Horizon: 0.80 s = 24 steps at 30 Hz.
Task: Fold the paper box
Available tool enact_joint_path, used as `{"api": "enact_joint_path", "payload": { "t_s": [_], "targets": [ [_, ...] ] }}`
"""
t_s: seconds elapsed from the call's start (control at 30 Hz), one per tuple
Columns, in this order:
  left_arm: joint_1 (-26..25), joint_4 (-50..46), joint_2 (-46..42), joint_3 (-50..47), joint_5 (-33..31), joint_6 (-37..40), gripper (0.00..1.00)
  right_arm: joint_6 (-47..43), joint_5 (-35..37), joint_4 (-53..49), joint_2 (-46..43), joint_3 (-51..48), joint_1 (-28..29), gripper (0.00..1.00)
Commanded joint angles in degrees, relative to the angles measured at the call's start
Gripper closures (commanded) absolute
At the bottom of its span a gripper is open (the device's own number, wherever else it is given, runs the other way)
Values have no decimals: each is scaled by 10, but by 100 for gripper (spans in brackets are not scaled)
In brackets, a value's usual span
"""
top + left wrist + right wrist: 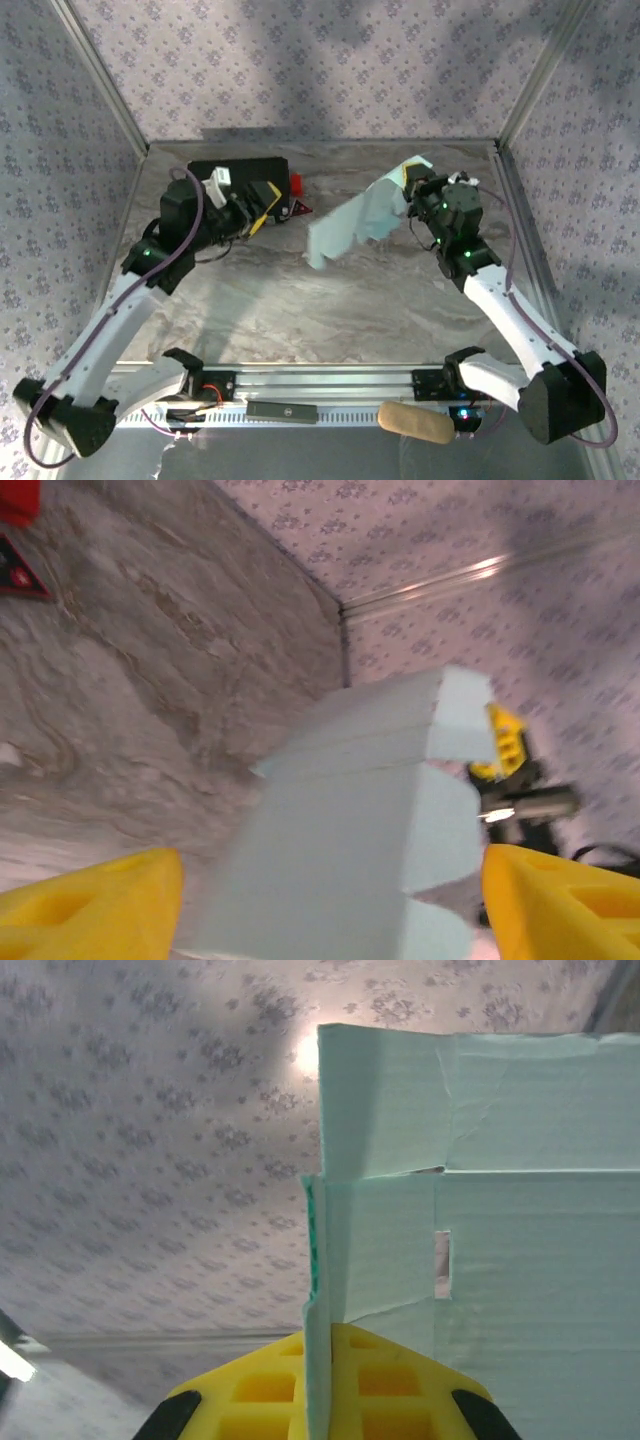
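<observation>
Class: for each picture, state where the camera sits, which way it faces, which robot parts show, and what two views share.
Top external: above and behind the arms, looking down at the table; both arms, left gripper, right gripper.
Left wrist: behind the left gripper, facing across the table toward the paper box; its yellow fingers, spread.
Right wrist: behind the right gripper, tilted up at the patterned wall; two yellow fingers pinching the paper box.
Shared: the paper box, in all three.

Pale light-blue paper box (355,228) — creased, flapped card sheet, steeply tilted over the table just right of centre
</observation>
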Motion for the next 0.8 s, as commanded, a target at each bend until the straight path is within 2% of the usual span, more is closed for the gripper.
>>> {"api": "enact_joint_path", "payload": {
  "t_s": [0.0, 0.1, 0.2, 0.23, 0.37, 0.4, 0.53, 0.63, 0.77],
  "targets": [
    [-92, -96, 46, 69, -122, 188, 31, -156, 71, -152, 0, 64, 37, 100],
    [-213, -104, 97, 124, -272, 345, 27, -195, 137, -264, 27, 128, 81, 100],
    [-282, -84, 141, 156, -397, 466, 19, -217, 197, -379, 61, 201, 122, 100],
    [-292, -69, 151, 162, -411, 500, 17, -224, 205, -388, 66, 206, 130, 100],
    [-297, -40, 180, 177, -352, 563, 14, -232, 223, -396, 76, 209, 148, 100],
    [-301, -38, 187, 182, -355, 577, 14, -232, 219, -401, 81, 212, 148, 100],
    [-324, -33, 217, 185, -410, 644, 13, -228, 208, -407, 92, 224, 149, 100],
    [-341, -4, 237, 178, -428, 661, 13, -221, 200, -407, 96, 227, 151, 100],
    [-376, 43, 263, 171, -484, 671, 11, -199, 192, -410, 99, 228, 151, 100]
  ]
}}
